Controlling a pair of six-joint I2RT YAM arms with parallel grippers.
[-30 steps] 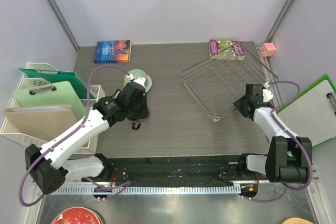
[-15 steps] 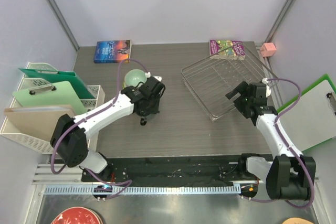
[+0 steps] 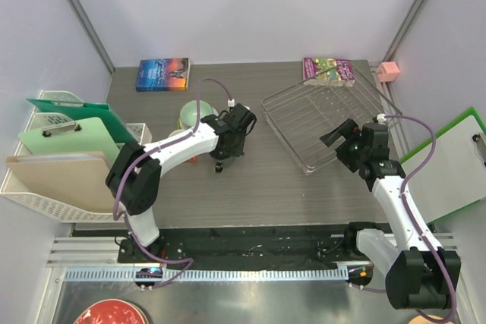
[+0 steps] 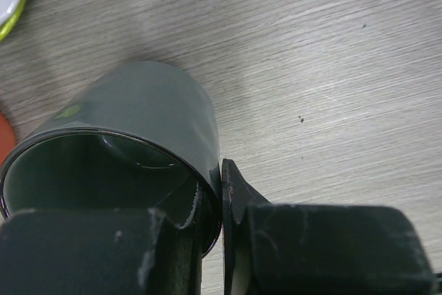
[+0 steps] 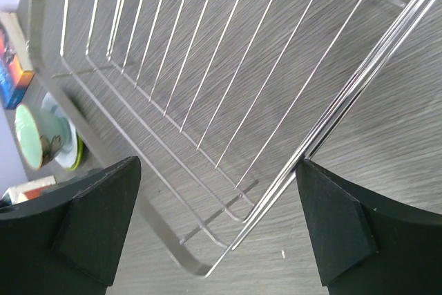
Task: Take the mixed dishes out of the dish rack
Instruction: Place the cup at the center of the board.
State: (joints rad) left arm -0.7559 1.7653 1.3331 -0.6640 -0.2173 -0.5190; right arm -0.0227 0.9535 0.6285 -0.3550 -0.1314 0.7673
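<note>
Shifting frame-right, left gripper (image 4: pixel 215 205) stays clamped on grey metallic mug (image 4: pixel 138 122) (silver wire dish rack (image 3: pixel 285 139) bare); right gripper (image 5: pixel 217 222) gapes empty.

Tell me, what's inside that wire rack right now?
No dishes show inside the dish rack: only bare wires with the tabletop beneath. The right gripper hovers over its near corner, hiding a little of it in the top view.
</note>
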